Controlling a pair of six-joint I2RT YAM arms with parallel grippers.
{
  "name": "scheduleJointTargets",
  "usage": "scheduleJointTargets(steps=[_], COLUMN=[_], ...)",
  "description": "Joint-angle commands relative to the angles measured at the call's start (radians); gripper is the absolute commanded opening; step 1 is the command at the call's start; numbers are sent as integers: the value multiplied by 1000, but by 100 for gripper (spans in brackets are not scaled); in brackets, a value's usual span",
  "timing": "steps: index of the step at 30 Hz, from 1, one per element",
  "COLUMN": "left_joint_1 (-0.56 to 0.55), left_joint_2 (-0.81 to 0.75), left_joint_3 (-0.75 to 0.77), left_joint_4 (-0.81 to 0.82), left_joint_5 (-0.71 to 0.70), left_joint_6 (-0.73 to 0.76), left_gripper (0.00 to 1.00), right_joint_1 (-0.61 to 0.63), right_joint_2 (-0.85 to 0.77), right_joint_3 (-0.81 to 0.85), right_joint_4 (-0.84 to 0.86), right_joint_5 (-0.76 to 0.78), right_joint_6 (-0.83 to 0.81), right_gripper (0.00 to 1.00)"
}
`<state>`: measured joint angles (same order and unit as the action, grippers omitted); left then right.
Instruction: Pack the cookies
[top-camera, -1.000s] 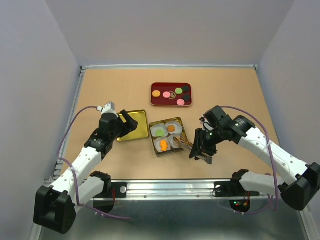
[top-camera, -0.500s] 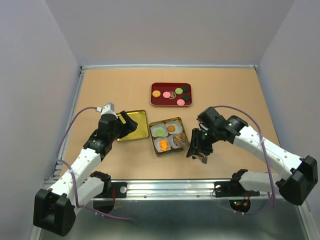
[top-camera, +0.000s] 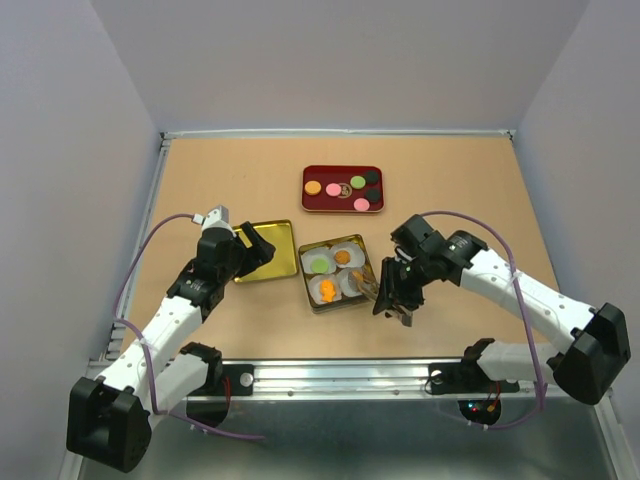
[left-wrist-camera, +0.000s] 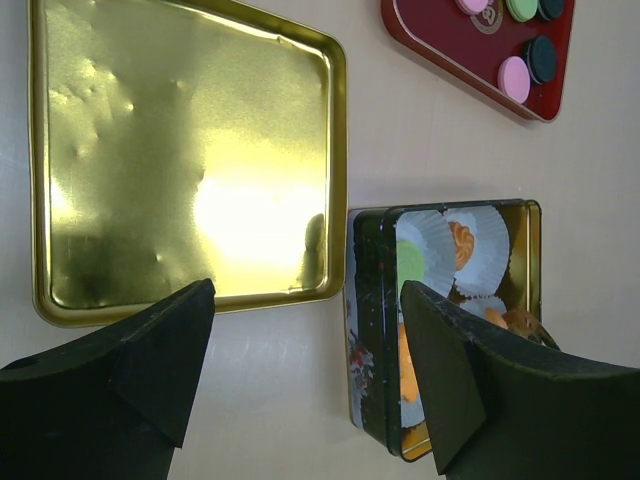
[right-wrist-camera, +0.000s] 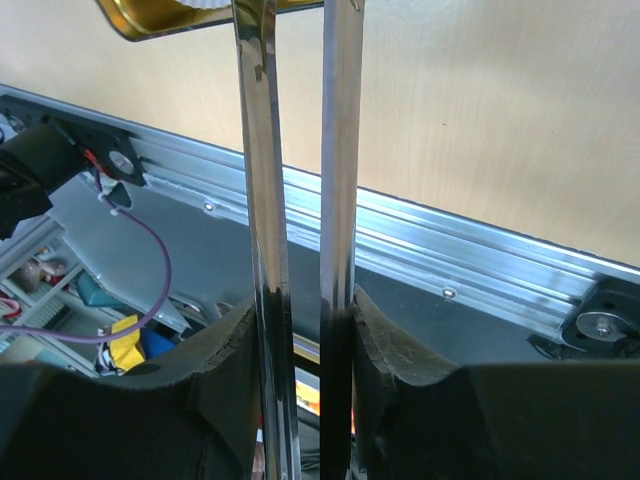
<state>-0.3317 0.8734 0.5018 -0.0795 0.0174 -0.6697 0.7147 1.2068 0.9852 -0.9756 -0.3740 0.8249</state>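
Several cookies in orange, pink, green and dark lie on the red tray, which also shows in the left wrist view. The open tin holds white paper cups with a green cookie and orange cookies. My right gripper is shut on metal tongs; their tips reach into the tin's right near cup. What the tips hold is hidden. My left gripper is open and empty, above the gold lid.
The gold lid lies upside down left of the tin. A metal rail runs along the table's near edge. Grey walls close the left, back and right sides.
My right gripper has moved a little left with the tongs, bringing their tips over the tin's right side. The left arm has not moved.
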Motion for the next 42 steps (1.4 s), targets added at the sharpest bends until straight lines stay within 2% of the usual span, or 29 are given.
scheduleJointTargets(steps=[1, 6, 8, 17, 21, 29, 31, 35, 42], left_joint_1=[3, 3, 3, 3, 3, 3, 3, 3, 3], left_joint_2=[-5, -13, -17, -22, -25, -25, -28, -27, -24], left_joint_3=[26, 21, 18, 18, 17, 20, 17, 15, 43], left_joint_4=[12, 9, 7, 4, 4, 1, 3, 6, 3], left_joint_5=[-10, -10, -10, -10, -10, -10, -10, -8, 1], left_joint_6=[15, 15, 15, 13, 13, 15, 15, 13, 13], left_gripper=[86, 86, 86, 86, 86, 86, 86, 86, 86], right_joint_1=[8, 8, 8, 8, 8, 0, -14, -93, -368], right_joint_2=[8, 10, 8, 0, 5, 161, 203, 299, 428], right_joint_3=[-11, -14, -14, 10, 108, 508, 561, 642, 662], right_joint_4=[35, 37, 37, 34, -1, -156, -164, -138, -41], right_joint_5=[10, 4, 3, 12, 70, 266, 283, 346, 365], right_joint_6=[-21, -29, -29, -24, -24, -99, -119, -159, -247], right_gripper=[40, 44, 50, 50, 49, 50, 50, 50, 49])
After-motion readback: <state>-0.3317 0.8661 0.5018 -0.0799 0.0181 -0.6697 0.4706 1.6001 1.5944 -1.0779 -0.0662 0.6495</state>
